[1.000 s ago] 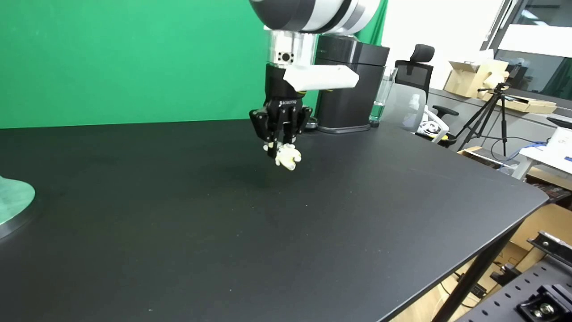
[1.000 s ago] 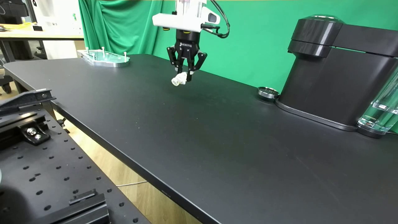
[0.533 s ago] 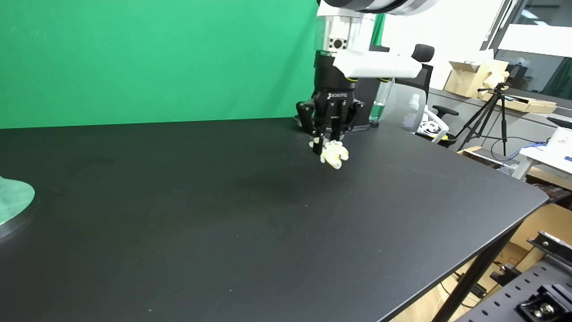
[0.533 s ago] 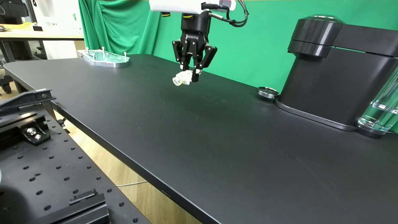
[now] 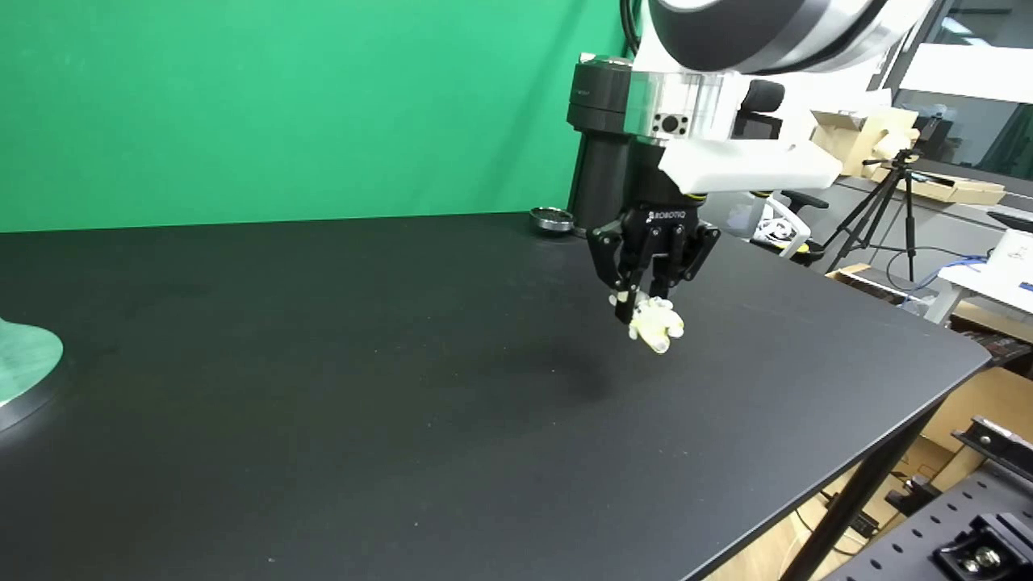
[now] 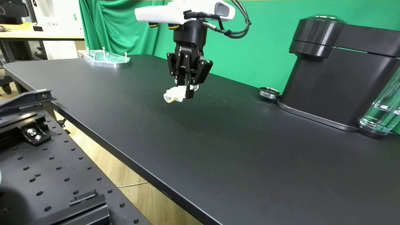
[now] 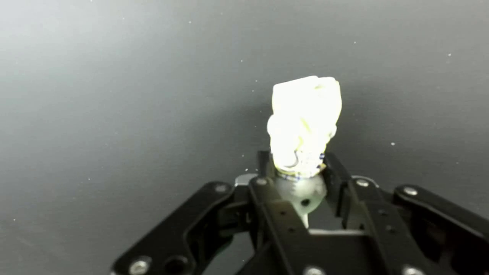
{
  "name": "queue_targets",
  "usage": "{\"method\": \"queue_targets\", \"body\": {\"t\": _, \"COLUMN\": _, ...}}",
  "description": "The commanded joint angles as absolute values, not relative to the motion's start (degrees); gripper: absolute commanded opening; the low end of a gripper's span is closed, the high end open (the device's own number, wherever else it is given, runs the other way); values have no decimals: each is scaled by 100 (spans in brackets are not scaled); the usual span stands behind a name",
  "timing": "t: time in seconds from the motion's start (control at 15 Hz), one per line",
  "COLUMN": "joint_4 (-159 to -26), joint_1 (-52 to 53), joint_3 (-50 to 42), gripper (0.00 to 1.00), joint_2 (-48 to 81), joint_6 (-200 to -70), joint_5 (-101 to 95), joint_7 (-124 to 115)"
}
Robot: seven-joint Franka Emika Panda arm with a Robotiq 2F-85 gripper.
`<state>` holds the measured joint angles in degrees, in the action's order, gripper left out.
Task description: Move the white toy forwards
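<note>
One gripper (image 7: 299,162) pinches one toy (image 7: 305,107) between two fingers (image 7: 336,173), above the black table (image 6: 250,175). Both exterior views hold one machine (image 6: 331,87) and one round dish (image 6: 269,92). One tripod (image 5: 909,211) appears in an exterior view alone, four pegs (image 6: 103,52) on a tray (image 6: 107,65) in an exterior view alone, blue specks (image 7: 322,156) on the toy in the wrist view alone.
</note>
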<state>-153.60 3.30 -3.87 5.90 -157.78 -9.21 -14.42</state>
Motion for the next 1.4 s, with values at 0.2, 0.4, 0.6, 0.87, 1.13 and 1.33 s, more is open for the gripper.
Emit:
{"method": "queue_targets", "body": {"t": 0.2, "joint_4": -15554, "joint_1": 385, "joint_3": -840, "gripper": 61, "joint_2": 925, "joint_6": -16483, "joint_5": -1655, "joint_7": -2322}}
{"method": "queue_targets", "body": {"t": 0.4, "joint_4": -15511, "joint_1": 449, "joint_3": -974, "gripper": 76, "joint_2": 1021, "joint_6": -16547, "joint_5": -1554, "joint_7": -2309}}
{"method": "queue_targets", "body": {"t": 0.6, "joint_4": -15528, "joint_1": 509, "joint_3": -1027, "gripper": 96, "joint_2": 943, "joint_6": -16544, "joint_5": -1488, "joint_7": -2250}}
{"method": "queue_targets", "body": {"t": 0.87, "joint_4": -15595, "joint_1": 683, "joint_3": -1100, "gripper": 100, "joint_2": 606, "joint_6": -16469, "joint_5": -1688, "joint_7": -2400}}
{"method": "queue_targets", "body": {"t": 1.13, "joint_4": -15669, "joint_1": 591, "joint_3": -726, "gripper": 100, "joint_2": 65, "joint_6": -16147, "joint_5": -1316, "joint_7": -2143}}
{"method": "queue_targets", "body": {"t": 1.33, "joint_4": -15626, "joint_1": 485, "joint_3": -391, "gripper": 100, "joint_2": -268, "joint_6": -15603, "joint_5": -780, "joint_7": -2092}}
